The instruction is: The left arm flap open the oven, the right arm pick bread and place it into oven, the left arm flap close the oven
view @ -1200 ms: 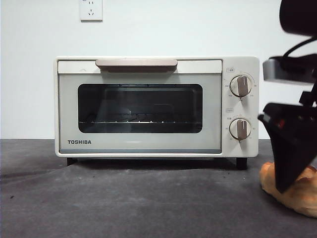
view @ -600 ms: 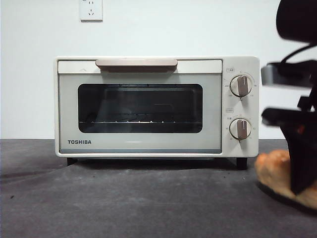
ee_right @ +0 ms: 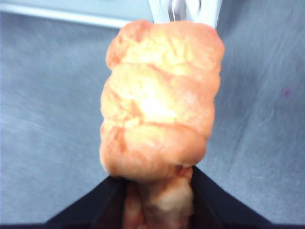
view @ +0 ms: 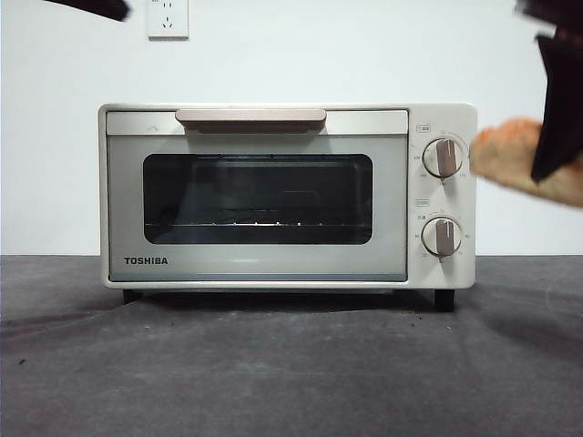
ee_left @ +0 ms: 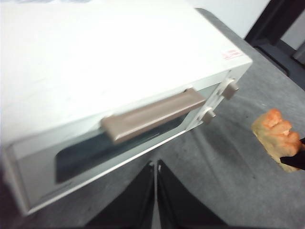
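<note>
The cream-white TOSHIBA oven [view: 287, 196] stands on the dark table with its door shut; its beige handle [view: 250, 116] runs along the door's top edge. My right gripper [view: 557, 105] is shut on the golden-orange bread [view: 515, 159] and holds it in the air to the right of the oven, level with the upper knob. The right wrist view shows the bread [ee_right: 159, 105] clamped between my jaws. My left gripper [ee_left: 155, 167] is shut and empty, hovering above and in front of the handle [ee_left: 152, 114]; only its tip [view: 91, 7] shows at the front view's top left.
Two round knobs [view: 443, 157] sit on the oven's right panel. A wall socket [view: 168, 16] is on the white wall behind. The left wrist view shows the held bread [ee_left: 279, 136] off to the oven's knob side.
My right gripper has lifted the bread from the table up to the height of the upper knob. The tip of my left gripper has come into view at the top left.
</note>
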`<act>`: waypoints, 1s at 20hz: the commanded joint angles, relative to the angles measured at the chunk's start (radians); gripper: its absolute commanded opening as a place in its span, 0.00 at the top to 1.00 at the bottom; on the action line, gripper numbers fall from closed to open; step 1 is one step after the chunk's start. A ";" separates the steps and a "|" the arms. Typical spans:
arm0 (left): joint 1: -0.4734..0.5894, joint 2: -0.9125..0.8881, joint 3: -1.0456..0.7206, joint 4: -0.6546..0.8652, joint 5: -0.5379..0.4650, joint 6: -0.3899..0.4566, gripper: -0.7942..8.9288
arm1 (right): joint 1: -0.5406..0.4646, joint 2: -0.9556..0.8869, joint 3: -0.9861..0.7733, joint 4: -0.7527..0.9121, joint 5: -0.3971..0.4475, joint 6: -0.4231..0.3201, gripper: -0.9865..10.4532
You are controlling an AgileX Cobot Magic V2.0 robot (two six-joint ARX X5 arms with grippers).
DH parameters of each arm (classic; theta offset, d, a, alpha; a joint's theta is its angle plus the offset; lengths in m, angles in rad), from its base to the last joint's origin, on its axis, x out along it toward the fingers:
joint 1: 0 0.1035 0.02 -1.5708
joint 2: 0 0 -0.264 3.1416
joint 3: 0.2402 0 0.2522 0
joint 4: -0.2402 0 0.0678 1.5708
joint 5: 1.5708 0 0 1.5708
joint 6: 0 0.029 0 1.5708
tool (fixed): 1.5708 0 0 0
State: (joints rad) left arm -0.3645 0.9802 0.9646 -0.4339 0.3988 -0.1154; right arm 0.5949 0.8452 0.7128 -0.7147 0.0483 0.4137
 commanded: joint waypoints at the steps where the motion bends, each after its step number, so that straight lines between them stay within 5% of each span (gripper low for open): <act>1: -0.036 0.089 0.054 0.049 -0.018 -0.002 0.90 | 0.007 -0.015 0.048 -0.015 0.001 -0.030 0.79; 11: -0.142 0.346 0.116 0.210 -0.168 0.066 0.90 | 0.007 -0.056 0.105 -0.049 0.005 -0.056 0.79; 20: -0.161 0.431 0.116 0.250 -0.197 0.107 0.90 | 0.007 -0.057 0.105 -0.049 0.005 -0.063 0.79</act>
State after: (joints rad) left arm -0.5190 1.3811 1.0645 -0.1783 0.2123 -0.0242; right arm 0.5949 0.7849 0.7979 -0.7708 0.0494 0.3634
